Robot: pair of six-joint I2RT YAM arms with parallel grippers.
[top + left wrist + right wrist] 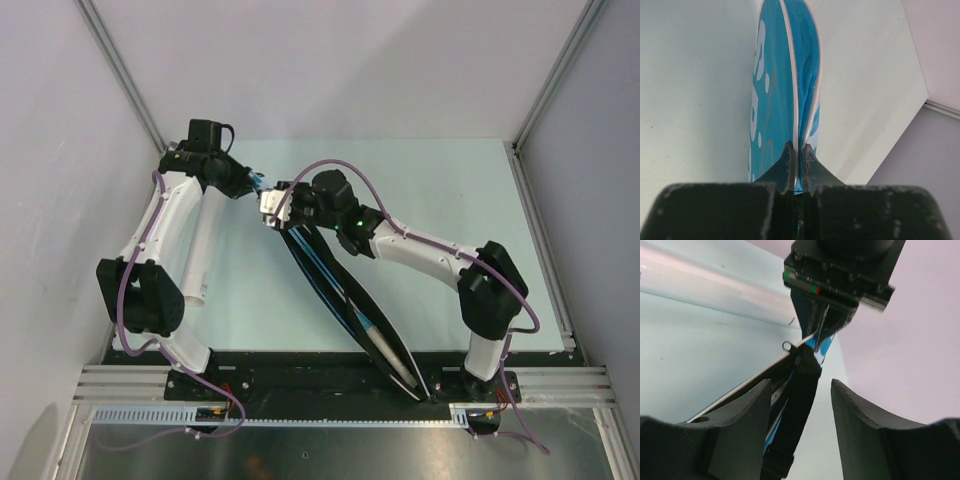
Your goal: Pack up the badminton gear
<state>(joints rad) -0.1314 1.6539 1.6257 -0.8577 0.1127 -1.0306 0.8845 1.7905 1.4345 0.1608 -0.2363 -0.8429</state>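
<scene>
Racket bag: long, blue and black-edged, held slantwise, its far end well above the tabletop, from the near rail toward the far centre, with the mouth gaping along its length. At the near end, white handle of the rackets visible inside the open seam, light-blue shafts tucked further up. Rackets judged already stowed, closure not yet done. Soft, slightly glossy fabric with white lettering and white piping along the spine. Narrow leaf shape, tapering to a point at each end.

To the left, under the left forearm, white tube: smooth, rigid, cylindrical, lying outside the bag and apart from it.

Further on, right gripper with jaws parted, straddling the black edging without pinching it. Just beyond its fingers, a small metal loop, probably the zip pull, though too small to confirm. Placed, by the look of it, to take that pull.

Farthest, left gripper clenched flat on the bag's far tip, holding it edge-up. Likely reason: to anchor and tension the seam against a pull on the slider and to prevent bunching of the cloth. No shuttlecocks in view.
</scene>
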